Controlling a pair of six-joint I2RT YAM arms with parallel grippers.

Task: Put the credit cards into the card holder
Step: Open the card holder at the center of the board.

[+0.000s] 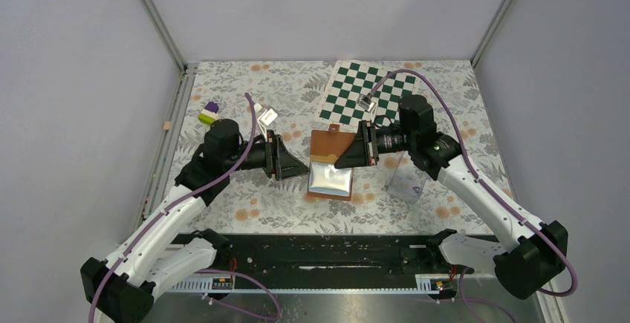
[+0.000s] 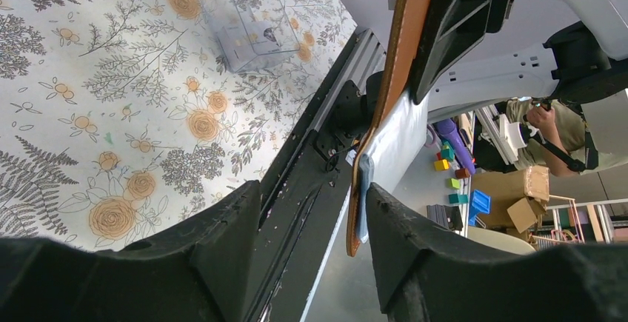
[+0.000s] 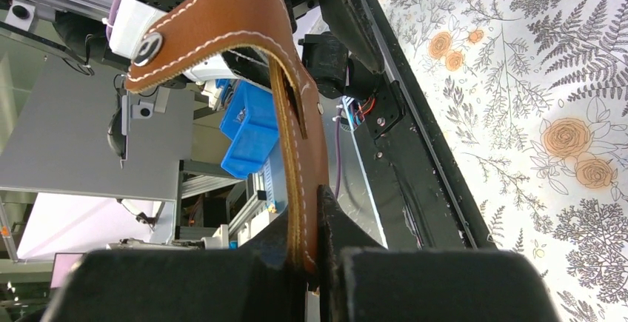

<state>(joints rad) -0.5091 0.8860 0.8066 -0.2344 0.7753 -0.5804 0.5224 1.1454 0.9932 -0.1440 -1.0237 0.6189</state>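
The right fingers (image 1: pixel 348 158) are closed on the card holder (image 1: pixel 330 161), pinching the brown leather at its right edge. In the right wrist view the leather runs up out of the clamped tips and the snap tab (image 3: pixel 207 29) curls over above them. The card holder hangs open between the two sets of fingers, brown half toward the far side, pale blue-grey pockets toward the near side.

The left fingers (image 1: pixel 297 165) stand apart, not gripping. Their tips are at the card holder's left edge. In the left wrist view that edge sits in the gap, close beside one finger, and I cannot tell whether it touches.

Neither credit card is in the card holder. A clear plastic case (image 1: pixel 405 178) sits by the right forearm, back from the right fingertips.
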